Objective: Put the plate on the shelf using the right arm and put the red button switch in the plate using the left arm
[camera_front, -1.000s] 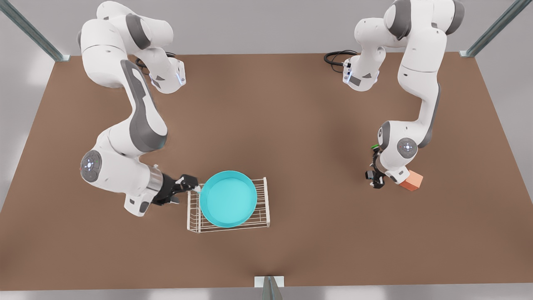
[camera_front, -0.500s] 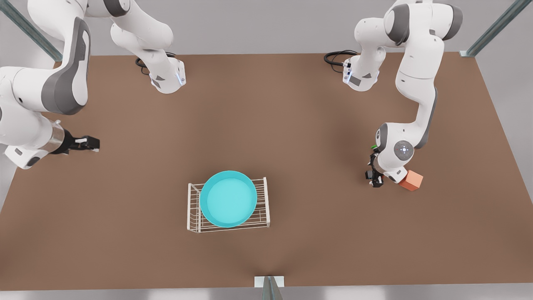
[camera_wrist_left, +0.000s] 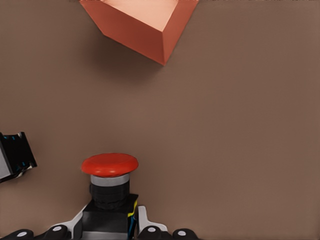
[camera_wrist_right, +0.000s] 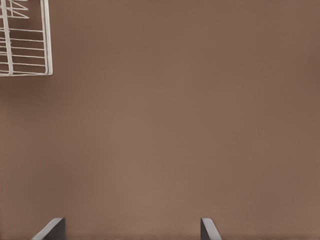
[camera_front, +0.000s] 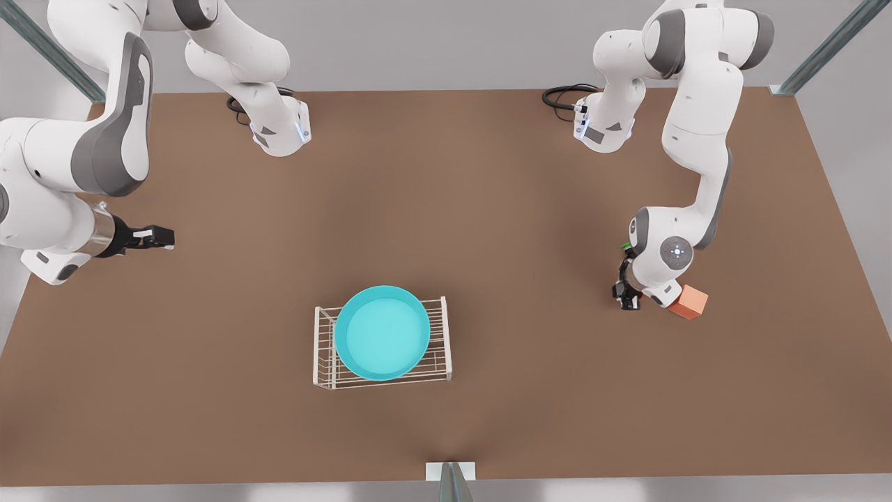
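Front view: plate on shelf; right tool released; left tool grasping red button switch

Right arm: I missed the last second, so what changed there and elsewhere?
The right gripper let go of the plate and pulled away toward the front view's left, fingers open. The left gripper stayed low at the red button switch. The plate stayed on the shelf.

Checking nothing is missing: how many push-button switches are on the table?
2. The red button switch sits at the left gripper, near the orange cube; a green-capped switch peeks from behind that arm. Others may be hidden.
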Robot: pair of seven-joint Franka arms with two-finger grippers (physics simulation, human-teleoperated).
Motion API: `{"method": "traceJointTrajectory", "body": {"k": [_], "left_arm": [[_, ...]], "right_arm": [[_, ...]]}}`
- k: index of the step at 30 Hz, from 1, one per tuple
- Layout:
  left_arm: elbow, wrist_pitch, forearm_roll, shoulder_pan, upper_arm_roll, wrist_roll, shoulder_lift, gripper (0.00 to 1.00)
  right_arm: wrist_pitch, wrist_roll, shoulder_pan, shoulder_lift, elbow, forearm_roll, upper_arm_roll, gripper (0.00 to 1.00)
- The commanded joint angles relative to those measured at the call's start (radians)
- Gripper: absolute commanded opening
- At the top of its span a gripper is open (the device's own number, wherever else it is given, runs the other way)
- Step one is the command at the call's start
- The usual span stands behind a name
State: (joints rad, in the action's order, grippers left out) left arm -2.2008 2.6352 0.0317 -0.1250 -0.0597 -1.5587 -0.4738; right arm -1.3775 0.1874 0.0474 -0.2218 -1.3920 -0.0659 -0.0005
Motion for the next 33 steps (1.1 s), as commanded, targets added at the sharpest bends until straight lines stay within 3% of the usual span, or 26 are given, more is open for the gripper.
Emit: {"method": "traceJointTrajectory", "body": {"k": [1, 7, 10, 13, 17, 22, 25, 29, 33], "left_arm": [[0.001, 0.008, -0.003, 0.001, 0.000, -0.034, 0.004, 0.46], [0.000, -0.027, -0.004, 0.001, 0.000, -0.032, 0.032, 0.45], [0.001, -0.107, -0.003, -0.030, -0.006, -0.040, 0.110, 0.44], [0.025, -0.162, -0.003, -0.091, -0.006, -0.049, 0.212, 0.44], [0.122, -0.253, -0.003, -0.226, -0.020, -0.173, 0.231, 0.44], [0.449, -0.572, 0.002, -0.367, -0.009, -0.336, 0.187, 0.44], [0.768, -0.767, -0.004, -0.461, 0.006, -0.488, 0.009, 0.44], [1.099, -0.758, -0.009, -0.545, 0.027, -0.587, -0.215, 0.44], [1.167, -0.566, -0.004, -0.590, 0.029, -0.604, -0.261, 0.44]], "right_arm": [[0.001, 0.030, 0.000, 0.001, 0.001, 0.001, -0.001, 1.00], [0.002, 0.032, 0.000, 0.002, 0.001, 0.001, -0.001, 1.00], [0.001, 0.034, 0.000, 0.002, 0.001, 0.001, -0.003, 1.00], [0.001, 0.034, 0.000, 0.002, 0.002, 0.001, -0.003, 1.00], [-0.005, 0.035, 0.000, 0.009, -0.001, 0.000, -0.006, 1.00], [-0.006, 0.034, 0.000, 0.009, 0.001, 0.000, -0.010, 1.00], [-0.006, 0.035, 0.000, 0.009, 0.001, 0.000, -0.010, 1.00], [-0.006, 0.034, 0.000, 0.007, 0.001, 0.000, -0.012, 1.00], [-0.006, 0.034, 0.000, 0.006, -0.001, 0.000, -0.012, 1.00]]}}
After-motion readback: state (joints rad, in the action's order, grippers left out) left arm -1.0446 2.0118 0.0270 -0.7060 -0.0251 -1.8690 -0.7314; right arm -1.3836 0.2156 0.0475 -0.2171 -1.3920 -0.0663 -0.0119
